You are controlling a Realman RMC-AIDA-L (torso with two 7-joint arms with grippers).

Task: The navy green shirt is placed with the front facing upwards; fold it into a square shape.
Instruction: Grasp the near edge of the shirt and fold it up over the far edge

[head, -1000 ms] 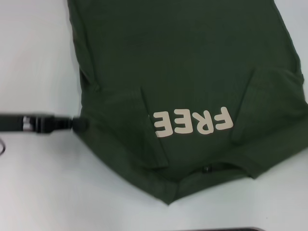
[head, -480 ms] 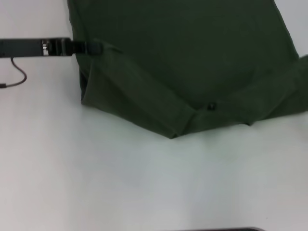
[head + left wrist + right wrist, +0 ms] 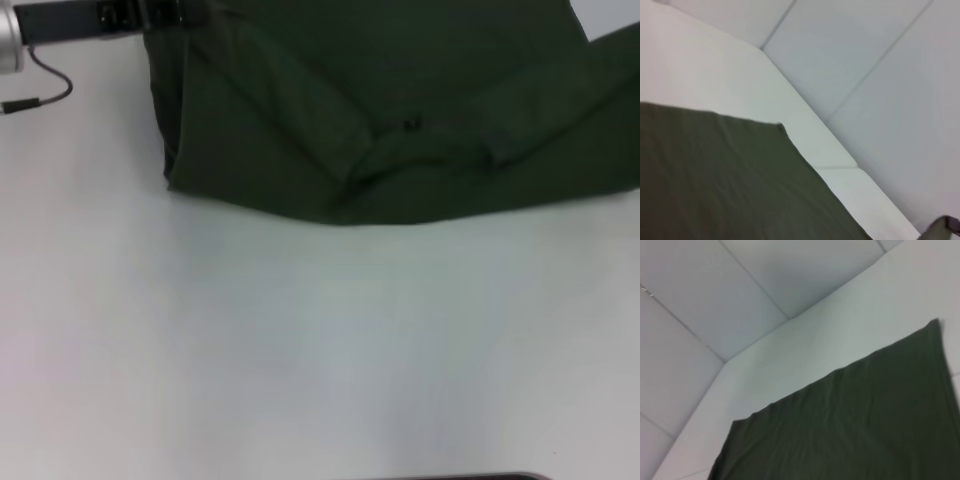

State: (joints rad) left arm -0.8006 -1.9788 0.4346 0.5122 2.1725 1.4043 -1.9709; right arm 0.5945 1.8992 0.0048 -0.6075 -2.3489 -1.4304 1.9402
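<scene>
While the left tool (image 3: 185, 12) sits at the far left corner of the head view, right against the shoulder edge of the navy green shirt (image 3: 400, 120), it is shut, pinching the cloth, and its tips merge into the dark fabric there. Its black barrel runs out to the left, with a thin cable (image 3: 45, 92) looping beneath it over the white worktop (image 3: 320, 340). Only the right tool's tip shows, at the lower right edge of the left wrist view.

From there outward, the shirt lies across the far part of the worktop, with the collar end turned over onto the body: the near edge is a doubled fold, the neckline seam makes a shallow V, and the small black neck label (image 3: 411, 124) shows near the middle. No chest lettering is visible. Both wrist views show a flat stretch of green cloth ending in a corner on the worktop.

The step in hand looks like carrying the collar end away from the robot to halve the shirt. To do it well, both shoulders should travel level and at an equal pace, the cloth kept low and lightly taut, so the fold line lies straight and the far edges meet squarely.
</scene>
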